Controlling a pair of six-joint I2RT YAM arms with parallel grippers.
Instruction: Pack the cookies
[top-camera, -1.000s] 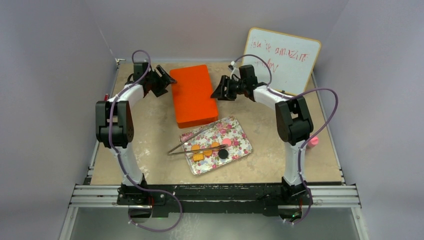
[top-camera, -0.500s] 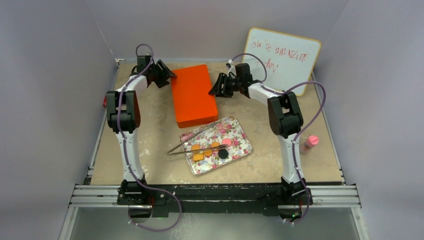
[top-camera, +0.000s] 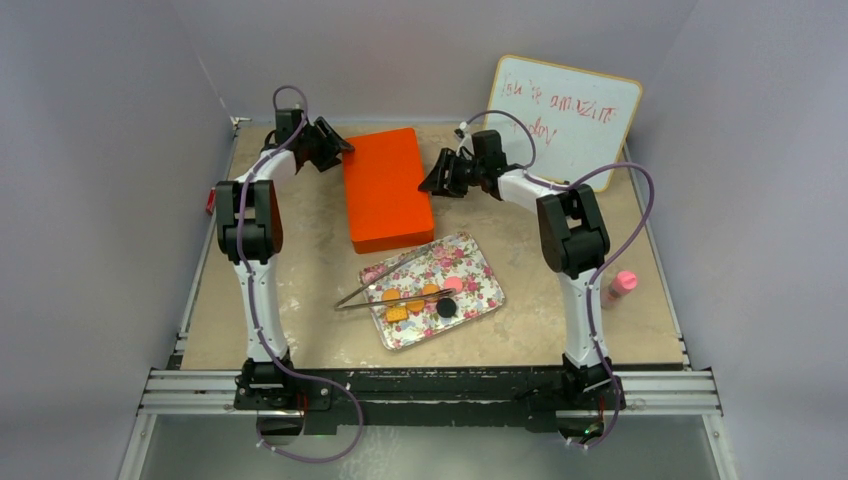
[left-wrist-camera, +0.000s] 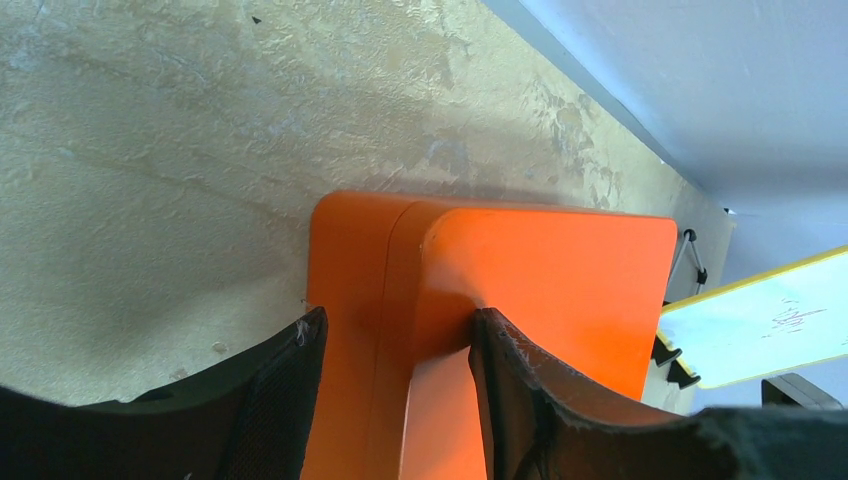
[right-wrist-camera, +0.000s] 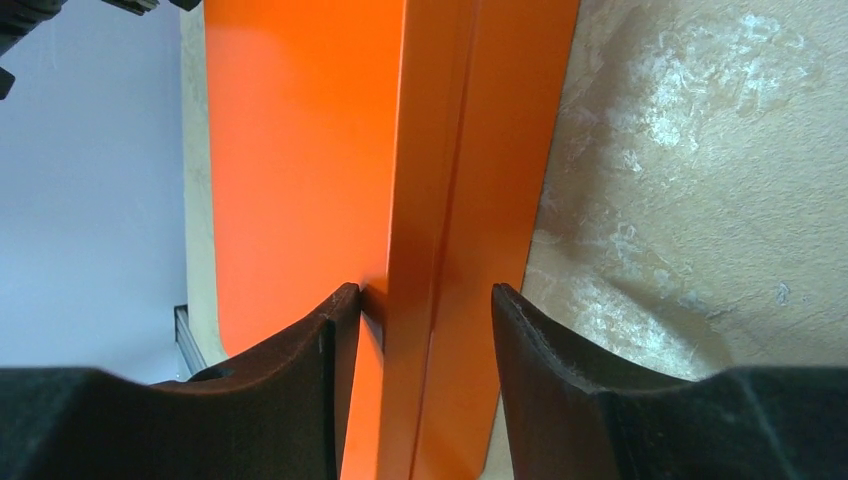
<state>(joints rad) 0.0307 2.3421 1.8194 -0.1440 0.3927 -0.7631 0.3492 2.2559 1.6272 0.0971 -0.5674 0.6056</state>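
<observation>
The cookies lie on a floral tray: orange rounds, a pink one, a dark one and a square tan one. A closed orange box lies behind the tray. My left gripper is open at the box's far left corner; in the left wrist view its jaws straddle the box's edge. My right gripper is open at the box's right side; in the right wrist view its jaws straddle the lid's rim.
Metal tongs lie across the tray's left part. A whiteboard leans on the back wall at the right. A pink bottle lies at the table's right edge. A small red thing sits at the left edge.
Both arms have come down and closed in on the orange box's two sides. The right elbow has swung left, uncovering the pink bottle. Tray and cookies have not moved.
</observation>
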